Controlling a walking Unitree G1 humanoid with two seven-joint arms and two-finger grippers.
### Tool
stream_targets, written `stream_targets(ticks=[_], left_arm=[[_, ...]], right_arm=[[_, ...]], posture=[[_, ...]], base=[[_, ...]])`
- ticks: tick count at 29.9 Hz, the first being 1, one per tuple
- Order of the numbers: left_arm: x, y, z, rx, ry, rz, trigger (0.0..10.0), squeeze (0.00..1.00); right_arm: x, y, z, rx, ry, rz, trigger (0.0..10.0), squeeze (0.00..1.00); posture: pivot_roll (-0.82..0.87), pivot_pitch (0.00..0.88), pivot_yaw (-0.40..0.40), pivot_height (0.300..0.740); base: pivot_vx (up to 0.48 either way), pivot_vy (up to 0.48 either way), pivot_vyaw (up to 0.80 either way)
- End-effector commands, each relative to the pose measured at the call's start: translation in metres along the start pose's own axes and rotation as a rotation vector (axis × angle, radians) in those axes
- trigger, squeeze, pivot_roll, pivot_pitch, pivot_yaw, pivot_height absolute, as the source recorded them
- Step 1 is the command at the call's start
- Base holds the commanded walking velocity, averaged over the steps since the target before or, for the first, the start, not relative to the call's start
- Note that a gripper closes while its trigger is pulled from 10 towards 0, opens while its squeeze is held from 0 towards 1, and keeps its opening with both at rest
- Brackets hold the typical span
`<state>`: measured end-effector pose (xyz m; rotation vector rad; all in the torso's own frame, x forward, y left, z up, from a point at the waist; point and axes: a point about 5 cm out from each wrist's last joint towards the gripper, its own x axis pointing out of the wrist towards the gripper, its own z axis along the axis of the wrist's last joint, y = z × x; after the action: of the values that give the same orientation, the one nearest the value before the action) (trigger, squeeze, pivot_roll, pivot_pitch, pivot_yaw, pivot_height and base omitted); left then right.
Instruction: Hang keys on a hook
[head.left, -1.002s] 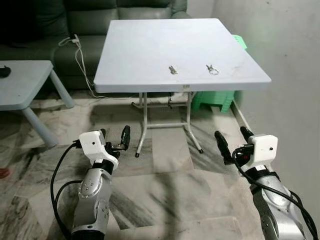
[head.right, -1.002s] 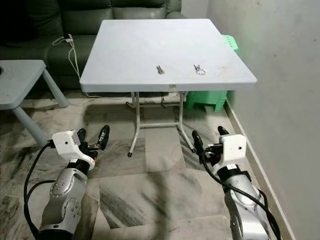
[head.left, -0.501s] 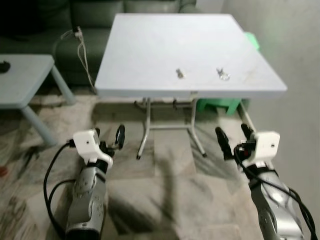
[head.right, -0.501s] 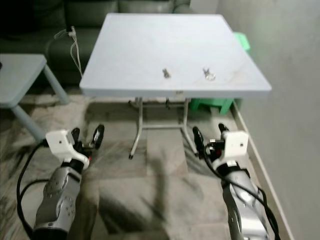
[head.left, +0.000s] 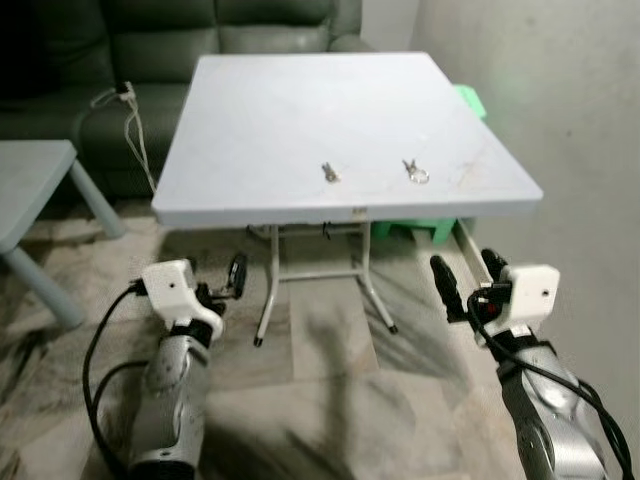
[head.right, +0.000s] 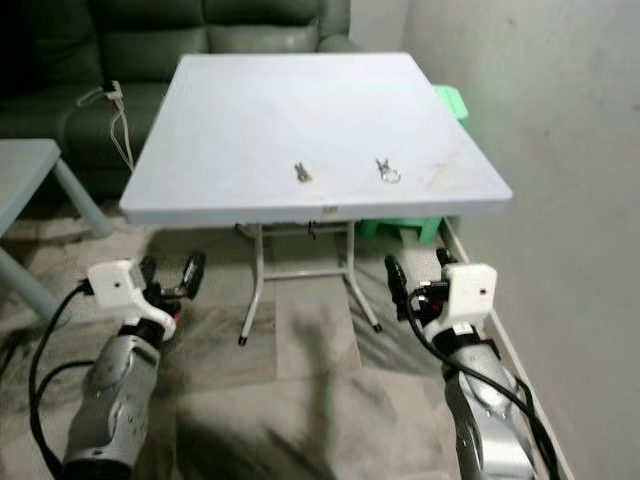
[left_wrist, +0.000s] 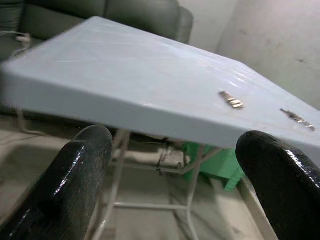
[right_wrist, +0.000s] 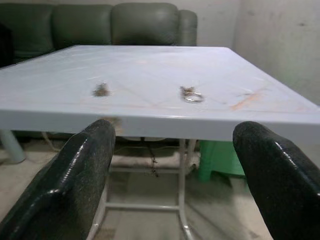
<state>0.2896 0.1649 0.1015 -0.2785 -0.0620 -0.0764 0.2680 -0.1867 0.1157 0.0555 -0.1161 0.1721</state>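
Left eye view: our left claw (head.left: 222, 283) and right claw (head.left: 467, 277) hang spread wide and empty in front of the counter (head.left: 270, 110); two keys (head.left: 330, 172) and (head.left: 415, 172) lie on it, apart.

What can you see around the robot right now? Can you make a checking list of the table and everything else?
Surface: folding table, pale top, faint marks near its right edge.
Job's things: keys on a ring and small metal piece lie apart near the front edge; hook: nothing seen.
Clutter: nothing seen on the table besides.
Grippers: left gripper and right gripper open, held before the table, holding nothing.
Cables: white cord hangs over the sofa.
Surroundings: green stool under the table, low side table, wall on the right.
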Motion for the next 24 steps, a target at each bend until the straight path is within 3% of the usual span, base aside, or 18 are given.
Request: stream_targets(ticks=[1, 24], left_arm=[[0.0005, -0.0051, -0.0001, -0.009, 0.001, -0.014, 10.0, 0.0], [0.0001, -0.005, -0.0011, -0.016, 0.005, -0.011, 10.0, 0.0]], right_arm=[[-0.0011, -0.0037, 0.0021, -0.006, 0.0, -0.009, 10.0, 0.0], [0.0, -0.0022, 0.0023, -0.005, 0.0, -0.001, 10.0, 0.0]], posture=[[-0.04, 0.074, -0.051, 0.74], [-0.03, 0.066, -0.053, 0.74]], base=[[0.341, 0.0, 0.0], [0.348, 0.0, 0.0]])
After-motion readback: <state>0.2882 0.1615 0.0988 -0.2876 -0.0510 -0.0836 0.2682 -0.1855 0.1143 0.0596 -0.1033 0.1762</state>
